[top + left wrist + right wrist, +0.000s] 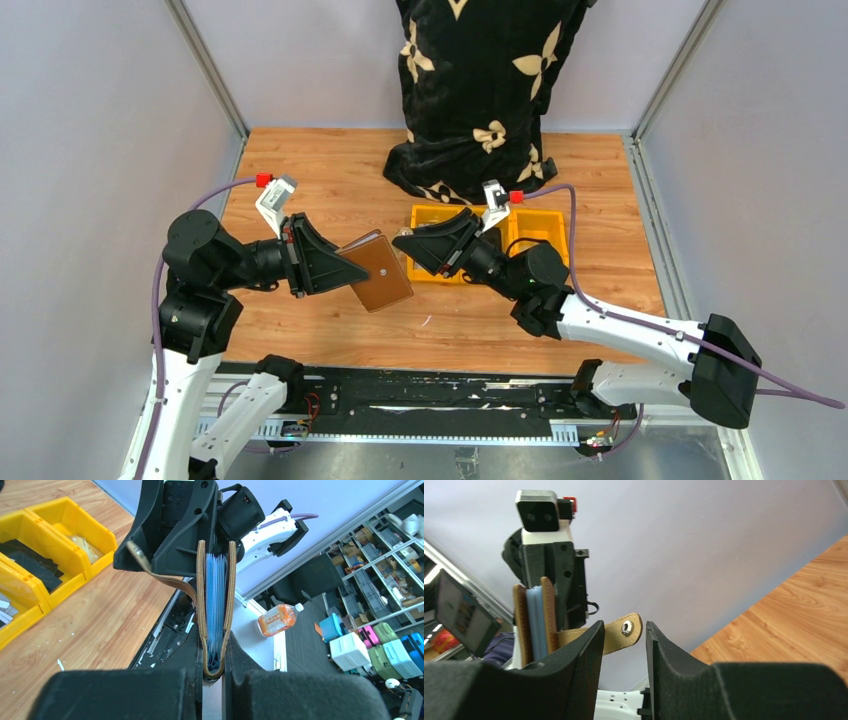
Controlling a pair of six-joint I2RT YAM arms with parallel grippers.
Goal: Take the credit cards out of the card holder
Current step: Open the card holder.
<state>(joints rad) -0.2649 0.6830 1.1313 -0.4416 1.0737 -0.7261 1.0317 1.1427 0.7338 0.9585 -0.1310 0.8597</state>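
Observation:
The brown card holder (378, 272) is held in the air above the table, clamped at its fold by my left gripper (345, 268), which is shut on it. In the left wrist view the card holder (216, 605) stands edge-on between my fingertips, with blue-tinted layers (216, 590) between its covers; I cannot make out separate credit cards. Its tan strap (624, 636) with a metal snap hangs loose. My right gripper (624, 630) is open, and the strap's tip shows in the gap between its jaws. It sits just right of the holder in the top view (402, 241).
Yellow bins (540, 215) stand behind the right gripper, and one holds dark flat items; they also show in the left wrist view (50, 515). A black cloth with tan flowers (480, 90) stands at the back. The wooden table (320, 180) lies below.

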